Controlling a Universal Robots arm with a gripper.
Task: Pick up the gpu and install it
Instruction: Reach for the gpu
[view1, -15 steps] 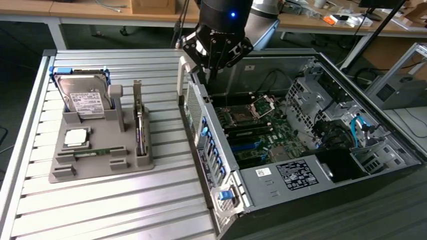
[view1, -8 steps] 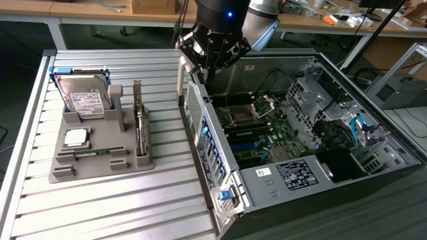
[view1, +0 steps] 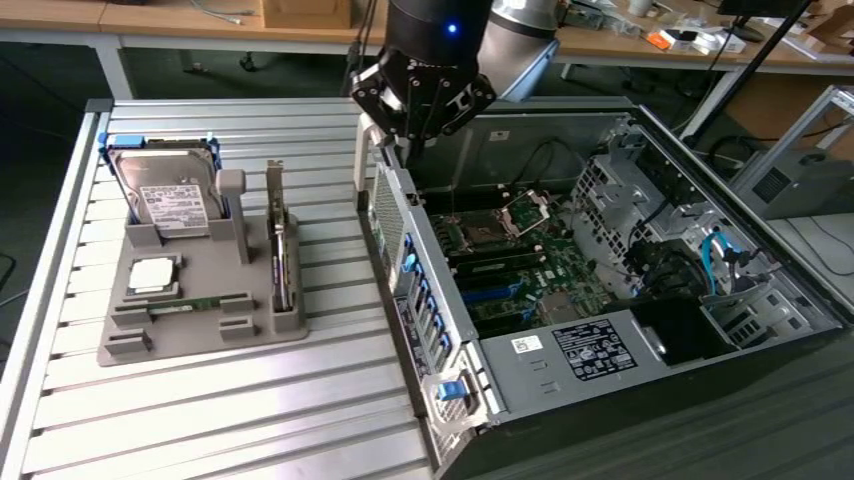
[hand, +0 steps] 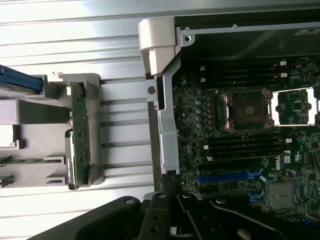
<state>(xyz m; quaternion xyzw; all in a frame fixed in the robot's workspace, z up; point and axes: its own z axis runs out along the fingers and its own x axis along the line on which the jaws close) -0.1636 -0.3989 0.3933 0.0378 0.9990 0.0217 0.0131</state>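
An open computer case (view1: 416, 300) lies on its side on a slatted metal table (view1: 200, 420). Its labelled power supply (view1: 601, 350) sits at the near end and its motherboard (view1: 521, 270) is exposed beyond that.

On the exterior view's left, a grey moulded holder (view1: 200, 335) rests on the slats just beside the case. A narrow memory stick (view1: 200, 303) lies in its front slot, with a square processor chip (view1: 154, 275) behind it. The gpu (view1: 276, 250) stands on edge along the holder's side nearest the case, a thin dark-green card in its slot with nothing touching it. The wrist view shows the gpu (hand: 79, 135) edge-on, with a strip of bare table between it and the case wall. At the back of the holder, a silver hard drive (view1: 167, 195) with a white label leans upright.

Further in, an empty processor socket (view1: 477, 232) sits mid-board, and blue cables (view1: 721, 260) curl near the drive bays on the exterior view's right.

The gripper (view1: 416, 150) hangs over the far corner of the case's rear wall, well apart from the gpu. Its jaws are drawn together on nothing. In the wrist view the gripper (hand: 170, 187) is poised above the silver strip at the board's edge.

Wooden desks (view1: 160, 20) line the background.
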